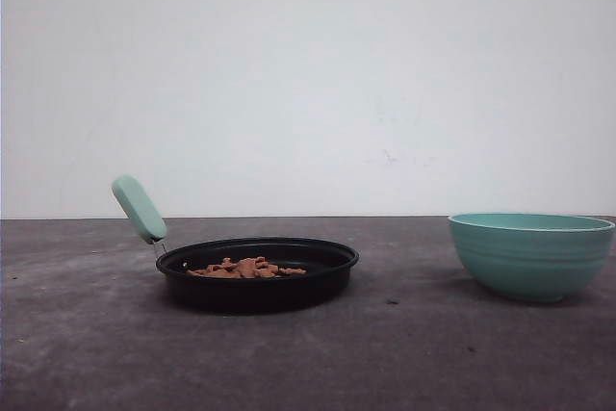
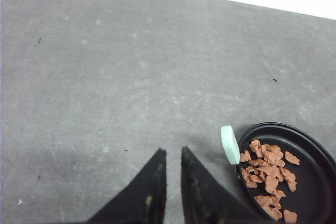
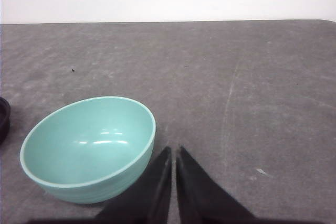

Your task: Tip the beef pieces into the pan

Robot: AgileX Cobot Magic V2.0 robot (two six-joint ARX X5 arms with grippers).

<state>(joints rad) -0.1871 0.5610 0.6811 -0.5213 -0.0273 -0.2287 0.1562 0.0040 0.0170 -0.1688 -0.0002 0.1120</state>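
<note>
Front view: pan (image 1: pixel 258 274) rim hides most beef pieces (image 1: pixel 246 268).

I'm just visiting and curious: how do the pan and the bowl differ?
The pan is black, shallow and has a mint handle; the bowl is teal, deeper, ribbed and handleless. The pan holds beef pieces; the bowl's inside is empty. Both are round and stand upright on the table.

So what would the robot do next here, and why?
Probably nothing more than keep both arms back. The beef pieces already lie in the pan, and the teal bowl looks empty and stands upright on the table. The left gripper and right gripper hold nothing, jaws nearly together, so the pour seems done.
</note>
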